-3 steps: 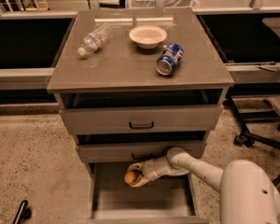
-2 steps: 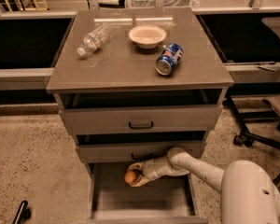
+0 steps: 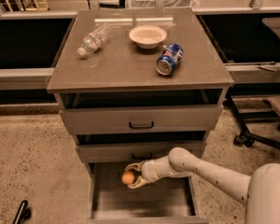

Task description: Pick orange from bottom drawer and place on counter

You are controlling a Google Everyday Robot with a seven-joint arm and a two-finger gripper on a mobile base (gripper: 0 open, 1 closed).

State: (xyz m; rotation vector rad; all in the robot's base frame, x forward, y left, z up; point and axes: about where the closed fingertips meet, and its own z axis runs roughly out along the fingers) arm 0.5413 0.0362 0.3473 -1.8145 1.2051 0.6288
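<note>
we noted the gripper [image 3: 130,175] pinching the orange [image 3: 127,178] over the back of the bottom drawer [image 3: 144,203]. we feared a straight lift would strike the middle drawer front [image 3: 107,152] above, jarring it loose.

Only a very slight leftward shift is noted in the gripper [image 3: 130,177], clamped on the orange [image 3: 127,177] above the bottom drawer [image 3: 144,200].

The end effector [image 3: 130,176], above the bottom drawer [image 3: 147,202] whose front is cropped, partly hides the orange [image 3: 127,178].
</note>
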